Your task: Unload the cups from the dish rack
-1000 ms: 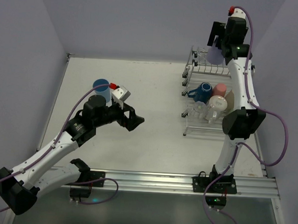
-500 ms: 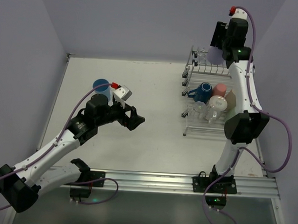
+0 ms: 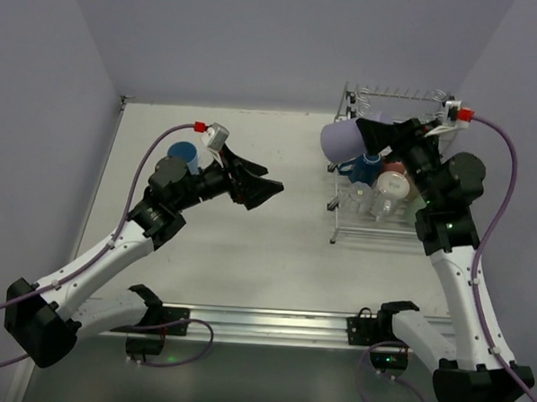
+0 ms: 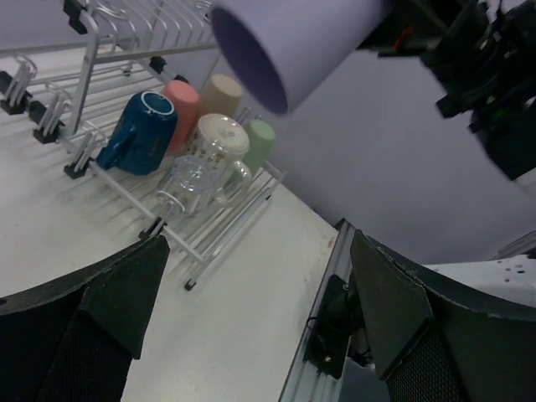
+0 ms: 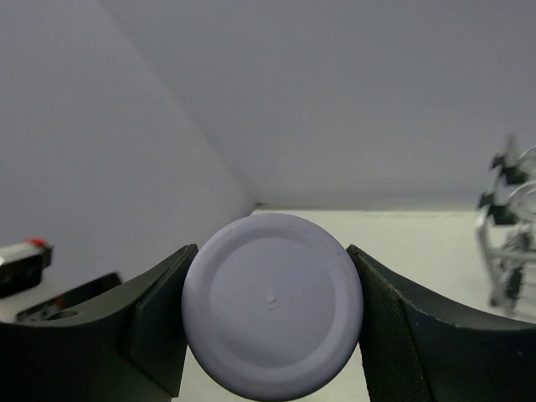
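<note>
Right gripper [image 5: 272, 322] pinches the lavender tumbler [image 3: 342, 140] sideways at the dish rack's [image 3: 366, 237] left edge; left gripper [image 3: 262, 191] spread wide mid-table.

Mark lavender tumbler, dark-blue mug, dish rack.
lavender tumbler [image 3: 344, 140]: top view, side wall.
dark-blue mug [image 4: 138, 134]: left wrist view, body.
dish rack [image 3: 366, 231]: top view, bare front wires.

Perhaps eight cups [image 4: 138, 132], one dish rack [image 3: 366, 238], two arms [image 3: 113, 247].
</note>
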